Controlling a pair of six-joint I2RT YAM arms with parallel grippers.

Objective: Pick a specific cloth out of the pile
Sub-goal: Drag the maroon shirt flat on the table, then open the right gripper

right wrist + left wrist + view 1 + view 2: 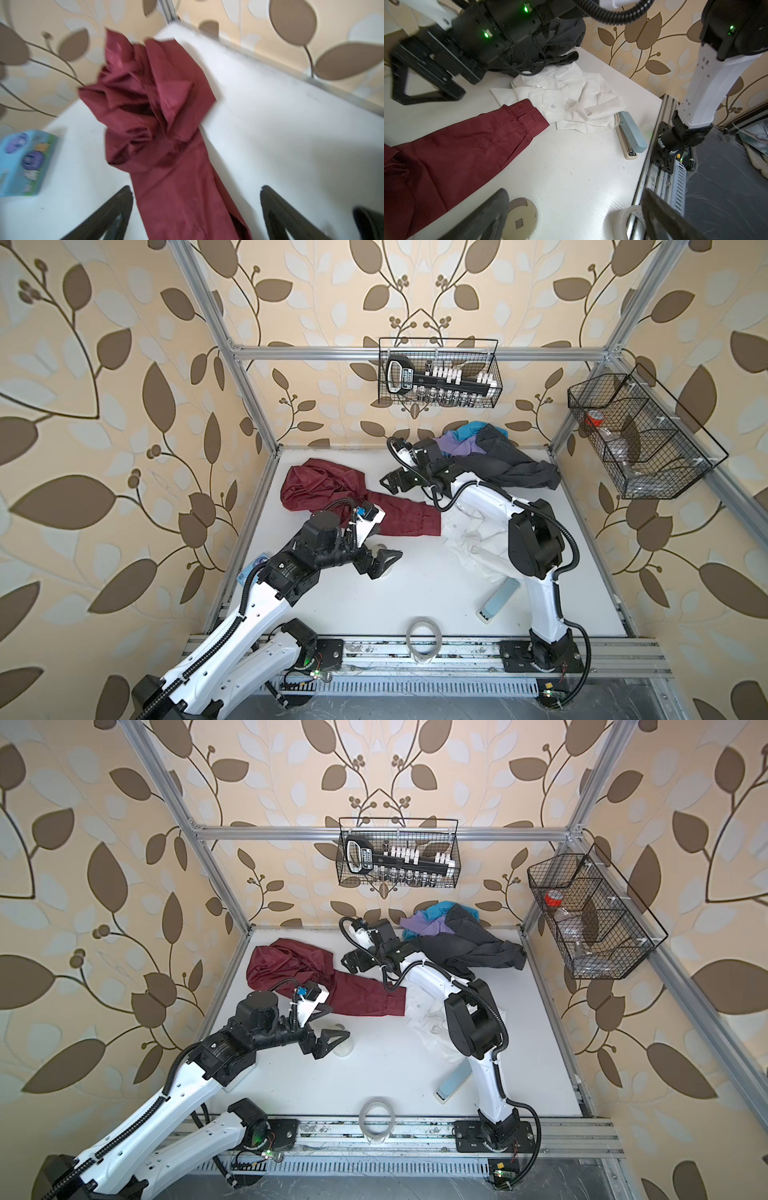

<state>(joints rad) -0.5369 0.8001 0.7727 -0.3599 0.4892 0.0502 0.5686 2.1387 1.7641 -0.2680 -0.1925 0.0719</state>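
Maroon cloth [324, 489] lies on the surface, apart from the pile [498, 452].
The right end effector [195, 189] hovers with its jaws apart and empty. The cloth lies beneath and ahead of it and the pile behind it, so the cloth seems already singled out. The left end effector [384, 564] is also apart and idle.

The left arm [257, 605] and right arm [486, 497] reach forward, left fingers [483, 216] and right fingers [112, 212] spread apart.

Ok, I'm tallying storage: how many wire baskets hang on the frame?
2. The back basket hangs high at the rear centre; the side basket hangs along the right side. None looks hidden.
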